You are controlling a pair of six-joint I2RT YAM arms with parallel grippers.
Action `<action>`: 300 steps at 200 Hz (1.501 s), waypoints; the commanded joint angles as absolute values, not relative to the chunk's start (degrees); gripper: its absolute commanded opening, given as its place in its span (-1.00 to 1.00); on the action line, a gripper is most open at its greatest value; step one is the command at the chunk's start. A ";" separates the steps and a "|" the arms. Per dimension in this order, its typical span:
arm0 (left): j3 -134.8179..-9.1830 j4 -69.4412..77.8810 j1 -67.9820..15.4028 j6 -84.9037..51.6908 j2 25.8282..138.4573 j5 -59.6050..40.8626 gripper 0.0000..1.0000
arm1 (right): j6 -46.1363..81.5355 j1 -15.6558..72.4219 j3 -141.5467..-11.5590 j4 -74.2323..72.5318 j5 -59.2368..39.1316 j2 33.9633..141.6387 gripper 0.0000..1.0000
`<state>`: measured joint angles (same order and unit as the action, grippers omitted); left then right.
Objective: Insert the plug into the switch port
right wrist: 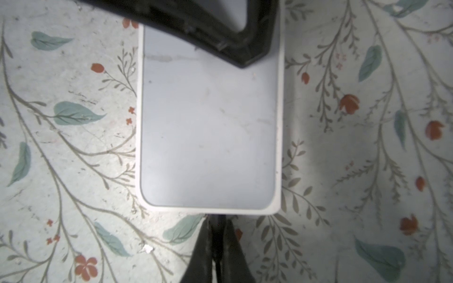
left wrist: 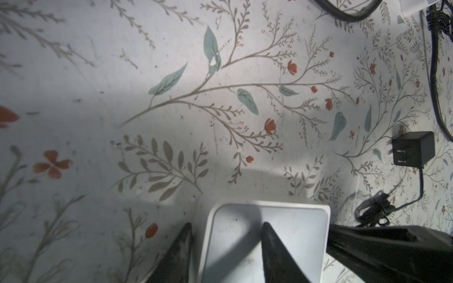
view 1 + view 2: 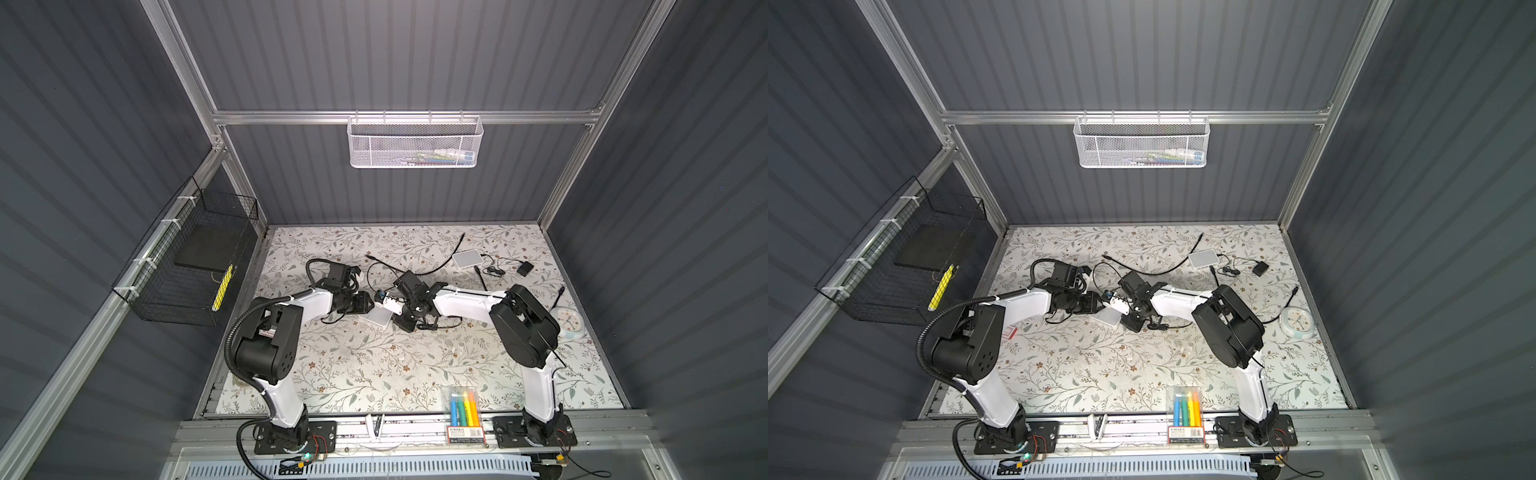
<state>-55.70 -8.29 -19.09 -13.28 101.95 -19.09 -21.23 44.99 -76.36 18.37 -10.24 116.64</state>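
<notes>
The left pincer (image 2: 226, 225) stands with its jaws apart at the left end of the switch (image 1: 210, 127), one finger over the white top and the other just beside its edge, so I judge it steadies the box rather than clamps it. The switch lies flat mid-table between the two pincers. At its right end the right pincer (image 1: 217, 221) is pressed together on the plug (image 1: 216, 229), a thin black piece whose tip touches the switch's short edge; whether it has gone in cannot be told. From here the push could shove the switch leftward under the loose left fingers, since nothing pins it firmly. A plug slightly tilted or off the opening would jam on the housing, and so narrow a pinch may let it twist. The right wrist view alone shows plug meeting edge; in both top views the pincers' own bodies cover that joint. The left wrist view shows none of the plug but catches the power adapter (image 2: 413, 149) lying to the far right, and a top view adds a second white box (image 3: 467, 258) near it, well apart from the work.
</notes>
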 commanded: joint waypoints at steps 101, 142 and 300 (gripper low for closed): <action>-52.72 -7.43 -24.57 -17.50 104.65 -24.81 -0.11 | -18.46 45.70 -80.06 15.65 -10.46 118.96 -1.00; -51.57 -5.04 -25.61 -19.53 104.77 -25.59 -0.12 | -17.24 45.75 -80.92 15.39 -10.00 119.47 -1.00; -49.64 -0.13 -26.74 -22.40 106.80 -28.13 -0.16 | -17.27 45.58 -84.37 15.97 -9.59 121.53 -1.00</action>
<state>-51.94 6.07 -21.41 -20.21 103.50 -17.65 -17.96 45.04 -81.47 26.28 -9.10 118.67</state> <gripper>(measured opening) 0.424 0.080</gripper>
